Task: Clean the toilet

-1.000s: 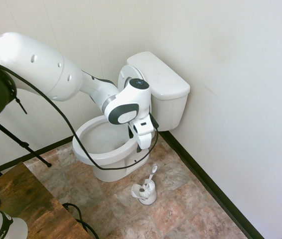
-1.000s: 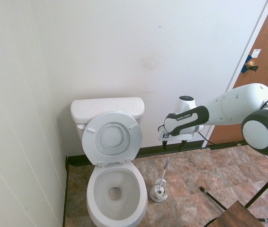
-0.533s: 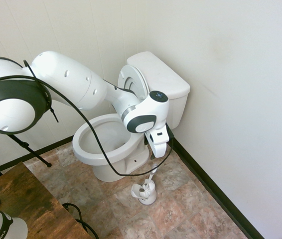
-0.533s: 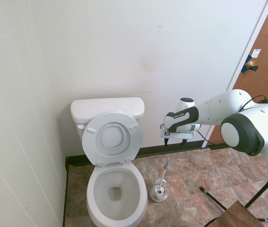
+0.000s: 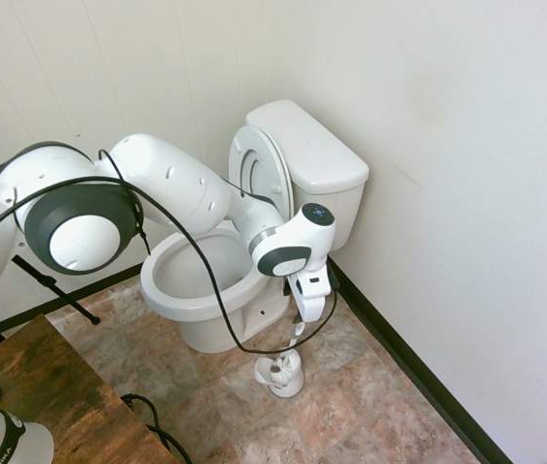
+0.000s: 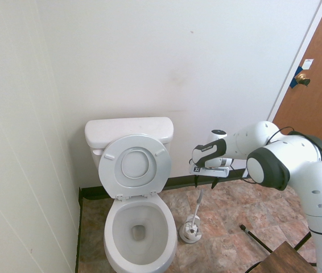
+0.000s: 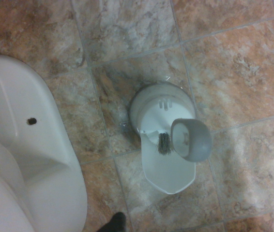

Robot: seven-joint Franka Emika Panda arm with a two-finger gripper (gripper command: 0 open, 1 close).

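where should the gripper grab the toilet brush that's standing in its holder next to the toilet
Probably the top of the toilet brush's handle, approached from straight above. The handle rises, slightly tilted, out of the holder beside the toilet, and its rounded end faces up. The open gripper hangs just above it, pointing down.

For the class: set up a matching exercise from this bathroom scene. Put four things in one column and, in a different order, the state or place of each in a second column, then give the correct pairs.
Column A
1. toilet lid
2. toilet brush
3. end effector
4. door

Column B
a. brown, with a brass knob, at the right edge of the second exterior view
b. raised, leaning against the tank
c. standing in its white holder on the tiled floor beside the bowl
d. open, pointing down just above the brush handle

Pairs: 1-b, 2-c, 3-d, 4-a
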